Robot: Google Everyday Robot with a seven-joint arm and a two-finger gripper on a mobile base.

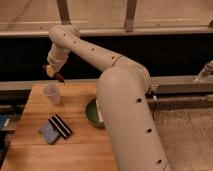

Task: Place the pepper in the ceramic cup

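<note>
The gripper hangs clenched on the small, tapered dark red-brown pepper, just above and slightly behind the plain whitish ceramic cup on the wooden table; released here, the pepper might clip the rim and bounce out.

Green bowl half hidden behind arm, tool above table's far edge, grip unclear
</note>
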